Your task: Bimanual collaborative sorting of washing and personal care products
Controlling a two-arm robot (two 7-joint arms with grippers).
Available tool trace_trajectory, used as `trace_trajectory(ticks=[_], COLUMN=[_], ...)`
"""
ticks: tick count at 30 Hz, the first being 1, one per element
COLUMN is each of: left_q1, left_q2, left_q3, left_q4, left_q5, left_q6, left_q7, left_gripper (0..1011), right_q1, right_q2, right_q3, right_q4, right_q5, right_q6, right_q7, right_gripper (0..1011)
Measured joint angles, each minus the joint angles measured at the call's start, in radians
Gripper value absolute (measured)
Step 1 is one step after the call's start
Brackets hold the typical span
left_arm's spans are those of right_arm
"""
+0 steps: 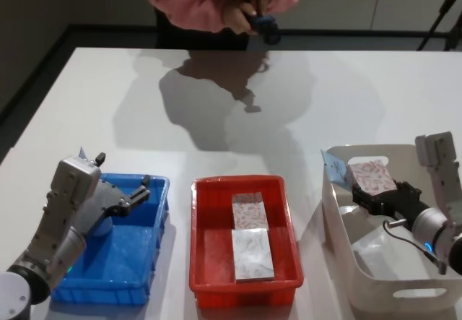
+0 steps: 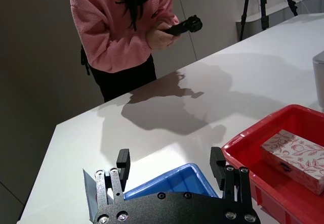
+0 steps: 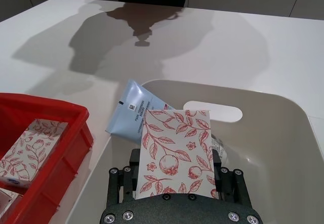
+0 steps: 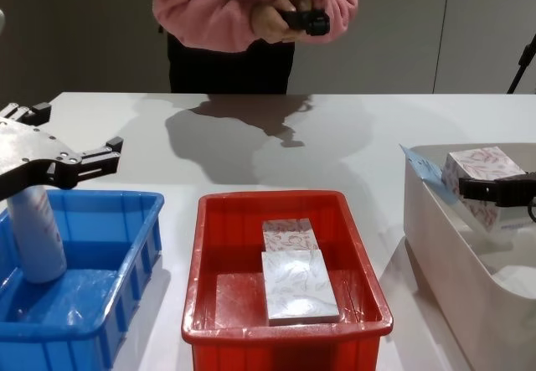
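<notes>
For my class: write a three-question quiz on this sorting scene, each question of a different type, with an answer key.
1. True or false: the right gripper is shut on a red-leaf box above the white tub.
2. Multiple choice: how many boxes lie in the red crate? A. none B. two C. four
3. Fill in: the white bottle stands upright in the ____ crate, where the left gripper is open over it.

Key
1. True. The pale blue tube leans on the tub's rim just beyond it.
2. B: a red-patterned box and a grey-green one.
3. Blue.
</notes>
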Motion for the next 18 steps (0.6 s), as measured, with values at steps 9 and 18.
trace_trajectory(ticks=[9,18], left_q1=[0.000,0.000], left_q2=[0.000,0.000], left_q3=[0.000,0.000], left_q4=[0.000,0.000], left_q5=[0.000,0.000], left_q6=[0.000,0.000], left_q7=[0.000,0.000], left_gripper=[1002,1002], right_q1=[0.022,0.031], right_q2=[-0.016,-0.028], right_q3=[0.006,0.015], right_q4=[0.033,0.049], right_q5=[0.002,0.013], right_q6=[0.018,0.047], right_q7=[0.001,0.001], right_gripper=[788,787])
